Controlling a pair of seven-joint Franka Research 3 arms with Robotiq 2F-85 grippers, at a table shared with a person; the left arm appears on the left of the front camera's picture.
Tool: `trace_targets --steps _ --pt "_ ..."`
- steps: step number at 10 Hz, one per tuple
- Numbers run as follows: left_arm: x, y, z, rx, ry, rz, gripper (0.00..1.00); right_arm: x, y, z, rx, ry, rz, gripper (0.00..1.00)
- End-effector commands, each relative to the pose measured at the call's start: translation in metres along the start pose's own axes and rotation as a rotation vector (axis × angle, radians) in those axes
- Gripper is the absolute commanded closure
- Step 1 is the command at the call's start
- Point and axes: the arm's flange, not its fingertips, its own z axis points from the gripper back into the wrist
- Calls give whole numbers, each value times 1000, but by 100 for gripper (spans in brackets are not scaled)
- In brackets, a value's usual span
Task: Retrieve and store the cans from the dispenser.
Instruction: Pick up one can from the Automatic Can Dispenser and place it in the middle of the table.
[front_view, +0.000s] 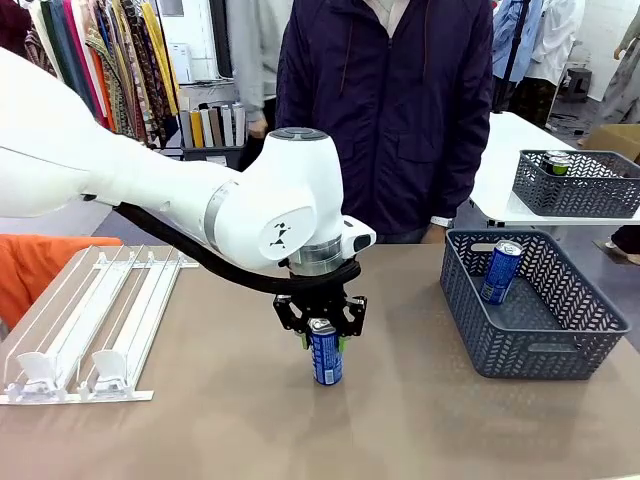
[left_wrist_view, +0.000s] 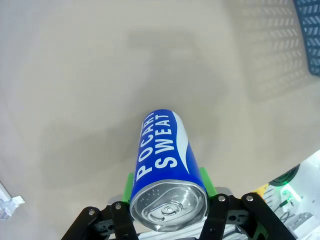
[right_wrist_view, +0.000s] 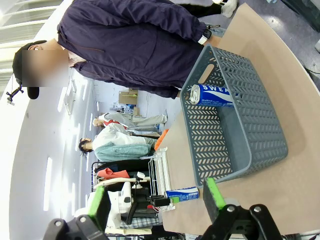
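Left claw holds a blue can upright at mid-table, basket to the right.

In the front view, lower centre, the left claw (front_view: 323, 327) is clamped on the top of a blue can (front_view: 325, 352) whose base looks to rest on or just above the table (front_view: 230, 420); the left wrist view shows green pads (left_wrist_view: 129, 184) pressed to both sides of the can (left_wrist_view: 165, 165) just under its silver top. To do this step well, keep the can upright and open the left claw to leave it standing on the table. The empty white dispenser (front_view: 90, 325) lies lower left, out of the path. The right claw (right_wrist_view: 155, 200) stands wide, holding nothing. A person (front_view: 385, 110) stands beyond the table; a second basket (front_view: 575, 190) sits upper right.
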Motion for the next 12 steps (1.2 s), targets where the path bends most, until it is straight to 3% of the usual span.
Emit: trace_targets --steps 1,4,7,9,11,12 --pt "7 -8 3 33 -1 16 0 2 1 1 5 1 28 0" --pt "6 -7 16 29 -39 22 0 2 1 1 5 1 28 0" --pt "-9 18 75 10 -132 62 0 2 1 1 5 1 28 0" --pt "-33 66 134 -83 -130 88 0 2 1 1 5 1 28 0" --pt "-40 152 167 -273 -51 54 0 2 1 1 5 1 28 0" --pt "-46 211 176 -426 -5 25 0 2 1 1 5 1 28 0"
